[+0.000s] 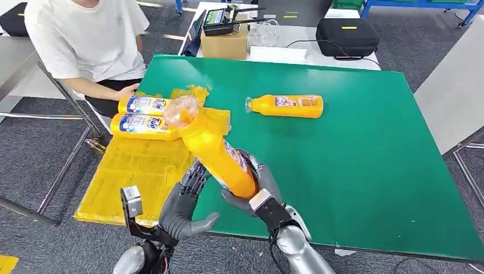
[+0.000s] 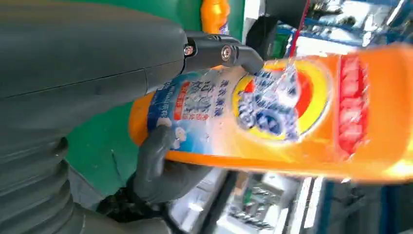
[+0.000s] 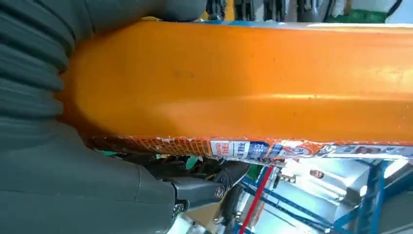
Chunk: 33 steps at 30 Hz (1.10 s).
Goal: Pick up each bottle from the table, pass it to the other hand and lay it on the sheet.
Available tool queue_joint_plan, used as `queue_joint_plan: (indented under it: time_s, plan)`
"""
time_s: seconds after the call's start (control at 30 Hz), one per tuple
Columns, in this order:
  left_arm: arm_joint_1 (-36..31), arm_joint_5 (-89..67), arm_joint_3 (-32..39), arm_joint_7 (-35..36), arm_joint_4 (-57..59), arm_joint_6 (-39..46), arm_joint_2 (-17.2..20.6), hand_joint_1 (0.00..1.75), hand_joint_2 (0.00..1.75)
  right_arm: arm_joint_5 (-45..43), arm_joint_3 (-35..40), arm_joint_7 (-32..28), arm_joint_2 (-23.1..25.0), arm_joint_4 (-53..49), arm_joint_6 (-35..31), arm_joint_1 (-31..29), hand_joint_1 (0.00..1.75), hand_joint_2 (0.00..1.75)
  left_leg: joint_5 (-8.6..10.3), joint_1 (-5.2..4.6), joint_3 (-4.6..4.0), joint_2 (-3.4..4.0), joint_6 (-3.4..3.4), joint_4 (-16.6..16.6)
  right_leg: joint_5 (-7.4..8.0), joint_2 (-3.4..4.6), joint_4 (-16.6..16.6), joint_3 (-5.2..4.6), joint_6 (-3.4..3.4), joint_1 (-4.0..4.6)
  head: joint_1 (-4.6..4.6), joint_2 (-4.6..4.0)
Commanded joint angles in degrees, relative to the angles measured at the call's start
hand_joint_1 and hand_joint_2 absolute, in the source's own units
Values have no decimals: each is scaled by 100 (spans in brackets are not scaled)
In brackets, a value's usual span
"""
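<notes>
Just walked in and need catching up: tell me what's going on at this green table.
The robot is mid-handover: its right hand grips the base end of an orange bottle while its left hand is open beside it. Two bottles already lie on the yellow sheet, and one more bottle lies on the green table. A person sits at the far corner.

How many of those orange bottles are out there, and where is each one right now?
Orange plastic bottles lying on the yellow sheet: 2
Orange plastic bottle held in the right hand: 1
Orange plastic bottle lying on the green table: 1
Total: 4 bottles
</notes>
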Motion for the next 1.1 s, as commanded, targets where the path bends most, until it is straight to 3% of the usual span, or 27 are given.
queue_joint_plan:
  time_s: [0.03, 0.17, 0.3, 0.53, 0.57, 0.6, 0.63, 0.7, 0.8, 0.83, 1.1]
  plan:
    - [-246, 563, -32, 112, -248, 691, -410, 0, 175, 583, 1101, -248, -158, 463, -535, -73, 175, 175, -2, 4, 12, -13, 14, -10, -3, -10, -13, 18, -22, 9, 2, 0]
    - [-358, 847, -240, 141, -69, 610, -361, 0, 175, 471, 1213, -266, -238, 469, -609, -121, 175, 175, 0, 3, 13, -17, 19, -13, -1, -13, -17, 17, -27, 10, -2, 0]
    - [-344, 1116, 82, 125, -17, 971, -485, 0, 175, 438, 1158, -264, -288, 347, -781, -7, 175, 175, 1, -1, 8, -12, 17, -13, -1, -9, -15, 11, -21, 4, -2, 0]
    - [-372, 1364, -158, 226, 52, 309, -338, 0, 175, 282, 1079, -228, -242, 667, -581, -117, 175, 175, 0, 0, 6, -8, 12, -11, -2, -6, -12, 6, -17, 4, 0, 0]
    - [-378, 1395, -168, 218, 70, 242, -338, 24, 175, 277, 1068, -229, -237, 682, -563, -133, 175, 175, 1, 0, 7, -11, 14, -13, -2, -9, -14, 6, -20, 4, -2, 0]
    - [-377, 1395, -171, 218, 74, 242, -343, 175, 175, 277, 1062, -228, -239, 680, -562, -146, 175, 175, 2, 1, 14, -17, 19, -20, -1, -14, -22, 17, -28, 8, 0, 0]
    - [-397, 1445, -175, 190, 113, 128, -344, 175, 175, 268, 1064, -228, -239, 698, -498, -167, 169, 175, 2, -1, 0, -12, 11, -10, -1, -10, -11, 1, -15, 3, -2, 0]
    - [-394, 1489, -167, 198, 124, 54, -344, 175, 175, 260, 1059, -228, -237, 698, -458, -165, 7, 175, 2, -1, 0, -10, 13, -10, 0, -9, -11, 0, -16, 3, 0, 0]
    - [-340, 1491, -145, 151, 62, -50, -328, 175, 175, 176, 1025, -221, -197, 670, -349, -110, 0, 175, 1, 0, 1, -12, 13, -11, -1, -10, -13, 3, -18, 4, 2, 0]
    - [-277, 1494, -119, 133, 3, -76, -312, 175, 175, 144, 1014, -225, -169, 603, -343, -49, 0, 0, 1, 0, 7, -15, 17, -15, -2, -12, -16, 9, -23, 5, -2, 0]
    - [-243, 1546, 89, 165, 137, -108, -378, 175, 175, -53, 643, -361, -189, 261, -662, 249, 0, 0, -1, 0, 0, -12, 13, -11, -3, -10, -12, 2, -20, 5, -2, 0]
